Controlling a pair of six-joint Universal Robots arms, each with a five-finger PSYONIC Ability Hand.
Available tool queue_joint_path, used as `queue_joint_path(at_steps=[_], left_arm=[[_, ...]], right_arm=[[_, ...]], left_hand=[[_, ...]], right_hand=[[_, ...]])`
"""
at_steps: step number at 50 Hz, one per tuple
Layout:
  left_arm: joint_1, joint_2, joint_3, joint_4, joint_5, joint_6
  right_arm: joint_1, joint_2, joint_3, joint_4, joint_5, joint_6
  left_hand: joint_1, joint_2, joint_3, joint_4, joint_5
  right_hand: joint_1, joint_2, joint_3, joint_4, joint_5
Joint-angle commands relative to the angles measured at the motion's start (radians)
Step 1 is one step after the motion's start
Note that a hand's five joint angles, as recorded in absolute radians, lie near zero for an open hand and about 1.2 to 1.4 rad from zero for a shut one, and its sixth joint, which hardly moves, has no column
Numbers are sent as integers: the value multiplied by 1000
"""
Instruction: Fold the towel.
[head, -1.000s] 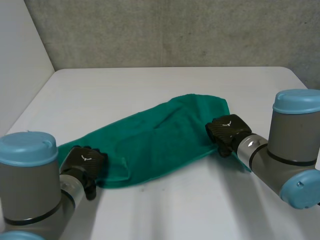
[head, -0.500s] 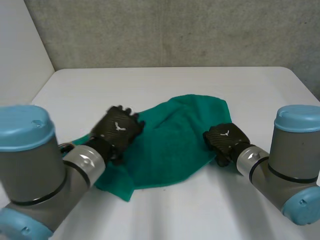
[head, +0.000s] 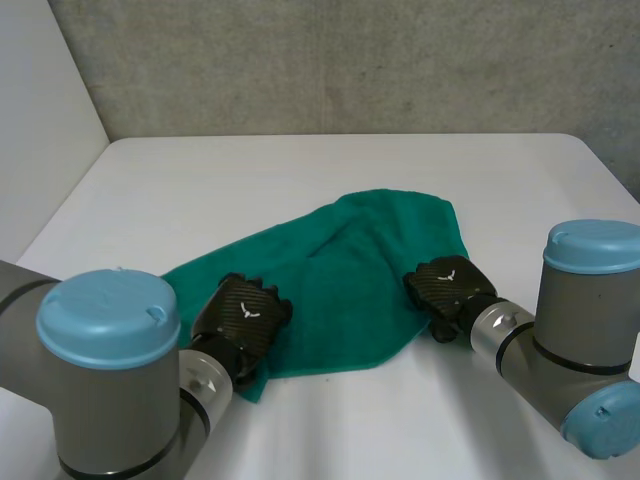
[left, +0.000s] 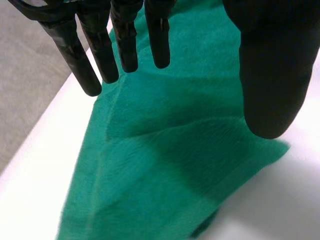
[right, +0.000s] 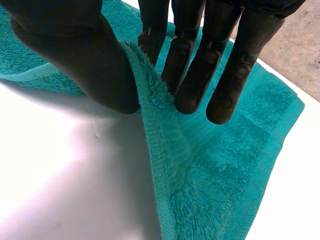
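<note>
A green towel (head: 350, 270) lies rumpled on the white table (head: 300, 165), running from the near left to the far right. My left hand (head: 240, 315) hovers over the towel's near left end. Its fingers (left: 125, 45) are straight, the thumb stands apart, and nothing is between them; the towel (left: 165, 165) lies flat below. My right hand (head: 447, 285) is at the towel's right edge. There its thumb (right: 100, 65) and fingers pinch a raised ridge of the towel (right: 225, 170).
A grey wall runs behind the table's far edge, and a white panel (head: 40, 120) stands along its left side. Bare tabletop lies beyond the towel and in front of it between the arms.
The left hand swung up over the towel's left part, then came back toward the near edge. The towel's left end now lies further in. The right hand has barely moved.
</note>
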Motion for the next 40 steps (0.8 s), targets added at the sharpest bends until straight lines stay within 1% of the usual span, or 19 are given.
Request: queue_joint_path(at_steps=[1,5,7,8,15,19,23,24,27,29,30,33,34,35,36,38,39,40], left_arm=[[-15,-74,15,46,-47,-185],[-14,-123,27,64,-104,-198],[-14,-131,30,69,-112,-198],[-14,-149,35,86,-135,-195],[-3,-166,33,127,-150,-185],[12,-167,27,138,-152,-159],[40,-158,16,144,-158,-129],[46,-148,9,150,-161,-123],[54,-115,1,161,-162,-121],[61,-91,-5,169,-161,-121],[72,-66,-16,170,-161,-119],[101,6,-37,170,-153,-118],[101,6,-37,170,-153,-118],[107,29,-40,169,-152,-115],[126,113,-48,153,-147,-100],[144,176,-54,141,-136,-83],[172,240,-57,127,-111,-72],[172,241,-57,127,-110,-72]], right_arm=[[1,5,4,0,-1,-2],[1,12,6,0,1,-3],[1,14,7,0,-1,-5],[1,14,8,0,-1,-5],[1,14,8,0,-1,-6],[-1,14,8,-1,1,-6],[-1,14,4,-1,5,-8],[-1,14,3,0,7,-9],[-2,15,-6,2,16,-9],[-2,14,-14,9,21,-11],[-2,12,-19,16,24,-11],[-5,-2,-45,45,27,-28],[-5,-6,-51,61,27,-40],[-10,-27,-63,106,28,-67],[-14,-46,-72,130,30,-81],[-33,-89,-92,184,33,-112],[-50,-132,-115,234,36,-141],[-56,-152,-127,258,36,-155]], left_hand=[[179,177,176,175,171],[217,215,214,213,209],[220,218,217,216,212],[229,227,226,225,221],[232,230,229,228,224],[256,253,252,251,247],[417,414,413,412,409],[545,542,542,540,537],[754,751,751,749,746],[953,951,950,949,945],[995,992,991,990,987],[995,992,992,990,987],[995,992,992,990,987],[995,992,992,990,987],[995,992,992,990,987],[995,992,992,990,987],[995,992,992,990,987],[995,992,992,990,987]], right_hand=[[412,219,214,207,227],[412,219,214,207,227],[412,219,214,207,227],[412,219,214,207,227],[412,219,214,207,227],[412,219,214,207,227],[412,219,214,207,227],[412,219,214,207,227],[412,219,214,207,227],[412,219,214,207,227],[412,219,214,207,227],[412,219,214,207,227],[412,219,214,207,227],[412,219,214,207,227],[412,219,214,207,227],[412,219,214,207,227],[412,219,214,207,227],[412,219,214,207,227]])
